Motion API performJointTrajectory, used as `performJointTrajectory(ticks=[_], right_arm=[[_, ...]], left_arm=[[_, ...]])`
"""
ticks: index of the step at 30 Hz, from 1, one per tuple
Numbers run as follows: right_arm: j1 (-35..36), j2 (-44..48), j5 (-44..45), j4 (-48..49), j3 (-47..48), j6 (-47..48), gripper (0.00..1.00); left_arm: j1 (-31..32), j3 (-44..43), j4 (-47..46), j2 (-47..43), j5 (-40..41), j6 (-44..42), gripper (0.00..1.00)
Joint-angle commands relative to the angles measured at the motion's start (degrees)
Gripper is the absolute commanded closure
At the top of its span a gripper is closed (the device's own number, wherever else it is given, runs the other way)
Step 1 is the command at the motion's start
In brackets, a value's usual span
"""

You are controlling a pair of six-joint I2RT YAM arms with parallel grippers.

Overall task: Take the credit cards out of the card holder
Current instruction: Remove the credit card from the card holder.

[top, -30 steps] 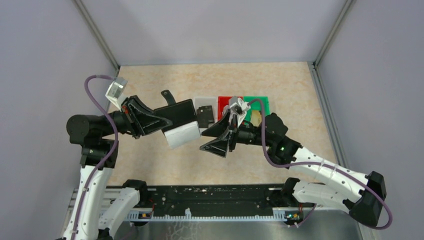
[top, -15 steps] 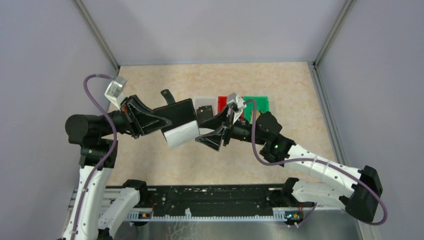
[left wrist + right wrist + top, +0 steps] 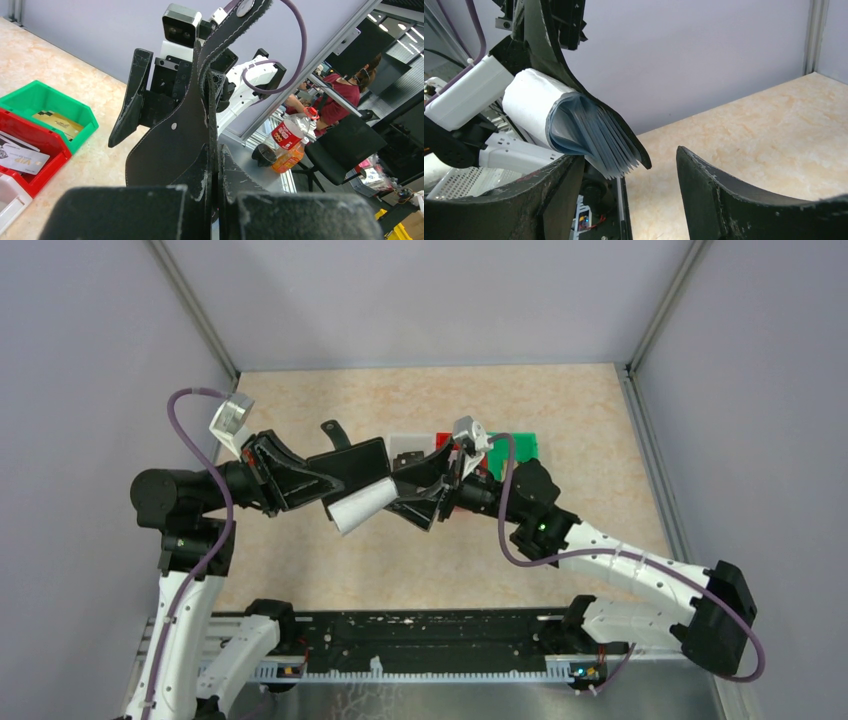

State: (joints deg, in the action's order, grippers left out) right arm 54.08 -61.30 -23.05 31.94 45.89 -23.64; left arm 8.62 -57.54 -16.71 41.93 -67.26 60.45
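The card holder (image 3: 358, 466), held above the desk (image 3: 300, 400) with its grey-blue sleeves (image 3: 596, 132) fanned out, is clenched by the left hand (image 3: 318, 485), the released right hand (image 3: 415, 502) spread near the sleeve edges and partly hiding the white bin (image 3: 405, 444), red bin (image 3: 31, 136) and green bin (image 3: 45, 96) holding a gold credit card (image 3: 59, 122).

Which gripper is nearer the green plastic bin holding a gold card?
Right. The right gripper, open, sits left of the green plastic bin; the left gripper, shut on the black folding card holder, is farther left.
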Motion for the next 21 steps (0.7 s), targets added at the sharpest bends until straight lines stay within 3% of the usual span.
performJointTrajectory(ticks=[1, 17, 21], right_arm=[[-0.4, -1.1, -1.2, 7.6, 4.4, -0.3, 0.33], [1.0, -5.8, -11.5, 21.1, 9.1, -10.0, 0.34], [1.4, -6.8, -12.1, 20.9, 10.0, -10.7, 0.42]], left_arm=[[0.0, -2.8, -1.2, -0.5, 0.9, 1.3, 1.00], [0.0, -2.5, -1.5, 0.0, 0.1, 1.3, 1.00], [0.0, -2.7, -1.6, 0.1, 0.3, 1.5, 1.00]])
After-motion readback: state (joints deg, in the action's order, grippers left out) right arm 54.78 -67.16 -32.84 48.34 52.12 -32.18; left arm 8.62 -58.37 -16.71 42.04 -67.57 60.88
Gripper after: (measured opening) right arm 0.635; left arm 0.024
